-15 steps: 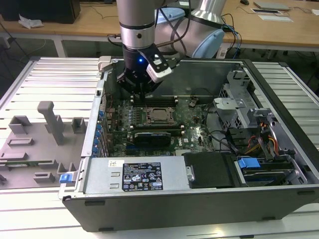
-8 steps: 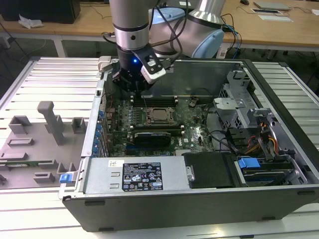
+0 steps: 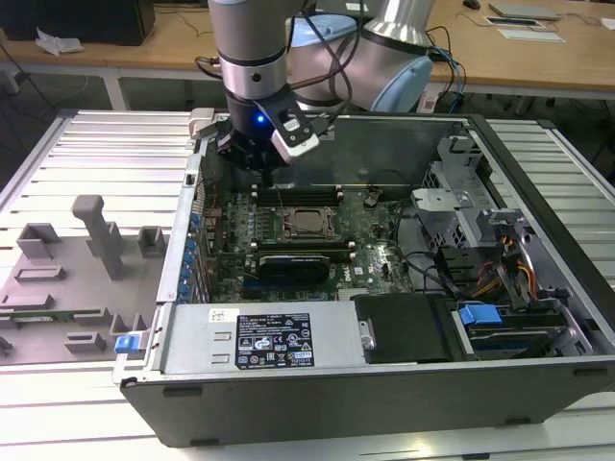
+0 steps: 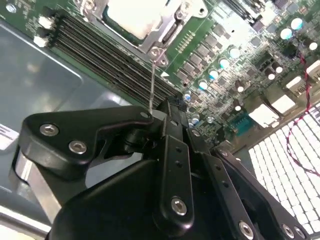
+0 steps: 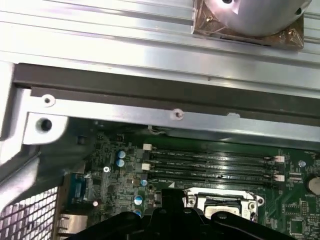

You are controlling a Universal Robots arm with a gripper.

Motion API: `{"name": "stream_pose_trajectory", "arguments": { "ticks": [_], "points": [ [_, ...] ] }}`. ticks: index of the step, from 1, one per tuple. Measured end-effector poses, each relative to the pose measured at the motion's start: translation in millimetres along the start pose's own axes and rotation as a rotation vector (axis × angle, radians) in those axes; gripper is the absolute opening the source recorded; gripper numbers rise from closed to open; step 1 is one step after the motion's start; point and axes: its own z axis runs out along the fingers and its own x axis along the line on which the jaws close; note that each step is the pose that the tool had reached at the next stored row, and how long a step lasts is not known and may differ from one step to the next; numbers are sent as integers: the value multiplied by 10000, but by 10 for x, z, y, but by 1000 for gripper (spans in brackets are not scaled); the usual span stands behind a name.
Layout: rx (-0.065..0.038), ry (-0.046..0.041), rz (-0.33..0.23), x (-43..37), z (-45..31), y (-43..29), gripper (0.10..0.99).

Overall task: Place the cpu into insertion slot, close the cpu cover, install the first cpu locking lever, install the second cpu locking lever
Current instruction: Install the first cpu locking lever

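In the exterior view my gripper hangs low over the motherboard, just beyond the insertion slot towards the back left of the open computer case. The second wrist view shows the cpu, pale silver, lying in the socket with the silver cpu cover framing it. A thin wire locking lever runs from the socket's corner to my gripper, whose black fingers are shut together, the lever's end at their tip. In the first wrist view the insertion slot lies just past my gripper.
Long black memory slots lie between the socket and the case's back wall. The power supply lines the front, a drive cage and cables the right. A grey fixture tray stands left of the case.
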Motion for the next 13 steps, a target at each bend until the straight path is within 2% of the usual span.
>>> {"name": "stream_pose_trajectory", "arguments": {
  "ticks": [5, 7, 9, 11, 13],
  "points": [
    [-1, 11, 2, -220, 14, -30, 106],
    [-2, 17, 3, -347, 22, -50, 106],
    [-2, 20, 3, -424, 27, -62, 106],
    [-1, 23, 3, -536, 34, -78, 106],
    [-1, 5, 2, -544, 36, -79, 106]
  ]
}}
